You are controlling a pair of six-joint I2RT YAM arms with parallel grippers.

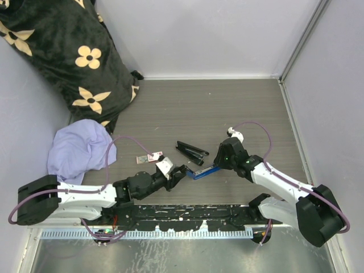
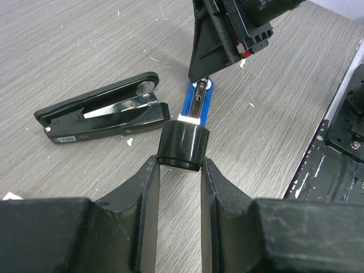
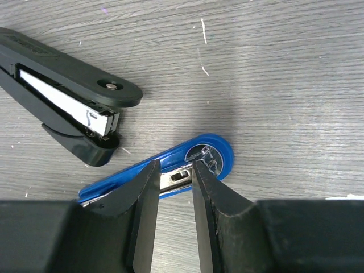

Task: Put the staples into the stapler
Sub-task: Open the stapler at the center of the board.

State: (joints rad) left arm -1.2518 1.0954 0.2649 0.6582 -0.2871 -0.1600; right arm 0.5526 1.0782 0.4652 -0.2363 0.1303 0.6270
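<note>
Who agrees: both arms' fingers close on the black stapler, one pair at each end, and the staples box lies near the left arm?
No: the left fingers and right fingers close on the blue stapler, one pair at each end; both wrist views show it. The black stapler lies untouched. The staples box does lie near the left arm.

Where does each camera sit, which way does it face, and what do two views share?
Top external: above and behind the bases, looking down on the grey wood-grain table; left arm and right arm both show.
Left wrist: on the left arm, looking forward low over the table; the left gripper holds the black end of the blue metal stapler.
Right wrist: on the right arm, looking steeply down; the right gripper straddles that stapler.
Shared: both wrist views show the blue stapler and the open black plastic stapler.
</note>
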